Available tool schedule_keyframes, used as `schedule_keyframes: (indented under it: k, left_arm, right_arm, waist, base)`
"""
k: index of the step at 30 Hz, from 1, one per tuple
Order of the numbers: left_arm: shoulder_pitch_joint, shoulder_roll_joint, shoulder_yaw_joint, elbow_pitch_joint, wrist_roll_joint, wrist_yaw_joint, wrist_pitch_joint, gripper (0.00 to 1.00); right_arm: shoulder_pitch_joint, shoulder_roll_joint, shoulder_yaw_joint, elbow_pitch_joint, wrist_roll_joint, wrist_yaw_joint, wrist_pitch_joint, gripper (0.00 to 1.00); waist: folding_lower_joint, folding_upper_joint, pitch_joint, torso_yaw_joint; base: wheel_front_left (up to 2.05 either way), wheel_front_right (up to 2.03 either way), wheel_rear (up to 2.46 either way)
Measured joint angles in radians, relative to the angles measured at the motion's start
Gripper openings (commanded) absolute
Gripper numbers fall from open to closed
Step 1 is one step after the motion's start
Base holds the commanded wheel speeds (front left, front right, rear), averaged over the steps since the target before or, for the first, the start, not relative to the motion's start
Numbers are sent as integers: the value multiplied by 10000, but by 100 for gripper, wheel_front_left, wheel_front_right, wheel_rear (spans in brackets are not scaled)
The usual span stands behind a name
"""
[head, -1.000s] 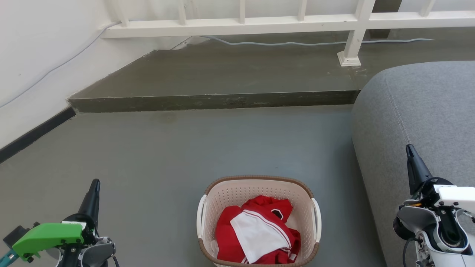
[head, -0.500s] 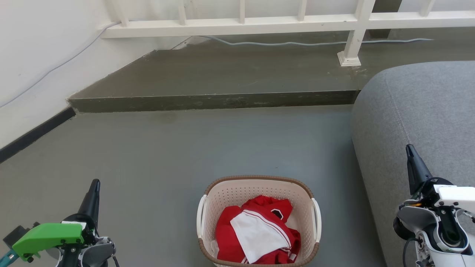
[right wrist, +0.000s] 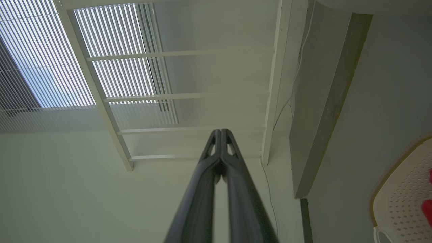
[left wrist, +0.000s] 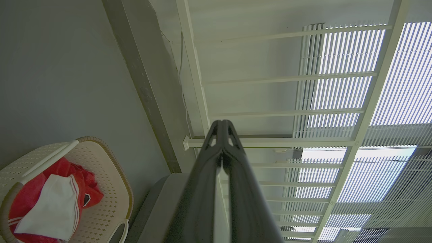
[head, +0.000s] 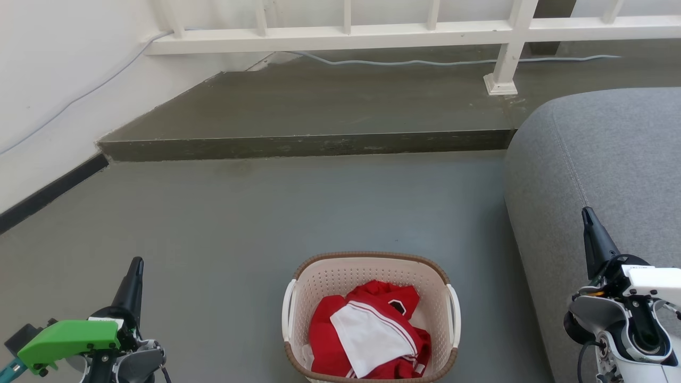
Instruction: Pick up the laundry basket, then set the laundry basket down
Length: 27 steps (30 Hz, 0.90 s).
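1. Left gripper [head: 136,264]: you had its two dark fingers brought together until the tips met, with nothing clamped between them. It hung above the grey floor [head: 255,223].

2. Right gripper [head: 587,214]: you had it in the same condition, with its tips touching and nothing held. It stood in front of the grey sofa [head: 601,154].

3. Position of the task item: the laundry basket [head: 325,284] sat upright on the floor between the two grippers. It was to the right of the left gripper and to the left of the right gripper, well apart from both. In the left wrist view it lay at the lower left of the closed fingers. In the right wrist view part of its perforated wall showed at the lower right edge.

4. Contents: the basket held a crumpled red garment [head: 332,340] with white trim. A white cloth [head: 372,335] lay on top of the red fabric. The laundry occupied the near half of the basket and lay below the brown rim [head: 371,255]. The far inner wall was bare.

5. Handles: the left-side handle [head: 288,311] faced the left gripper, and the right-side handle [head: 455,314] faced the right gripper. Neither gripper touched them.

6. Beyond both sets of fingertips, a raised step [head: 303,143] and a white railing [head: 346,34] ran across.
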Motion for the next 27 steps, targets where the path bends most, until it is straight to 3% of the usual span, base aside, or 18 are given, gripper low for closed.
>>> schedule_keyframes:
  k: [19,20,21,22,23,24,27]
  left_arm:
    - [0,0,0,0,0,0,0,0]
    - [0,0,0,0,0,0,0,100]
    - [13,-2,-4,33,2,4,0,100]
    - [48,-25,-13,117,2,6,-2,0]
    - [122,-75,-21,232,2,6,-2,0]
    - [206,-134,-33,353,2,6,-2,100]
    - [397,-222,-96,481,2,8,-10,100]
  right_arm:
    - [0,0,0,0,0,0,0,0]
    - [0,0,0,0,0,0,0,100]
    - [10,10,2,36,-2,-12,-2,100]
    - [43,40,4,121,-2,-36,-2,0]
    - [122,94,15,240,-2,-42,-2,0]
    - [228,146,33,353,-2,-42,-2,100]
    - [476,247,75,493,0,-44,-6,100]
  waist:
    - [0,0,0,0]
    - [0,0,0,0]
    - [0,0,0,0]
    - [-1,0,0,0]
    - [0,0,1,0]
    - [0,0,1,0]
    - [0,0,4,0]
  base:
    - [0,0,0]
    - [0,0,0]
    - [0,0,0]
    - [0,0,0]
    - [0,0,0]
    - [0,0,0]
    - [0,0,0]
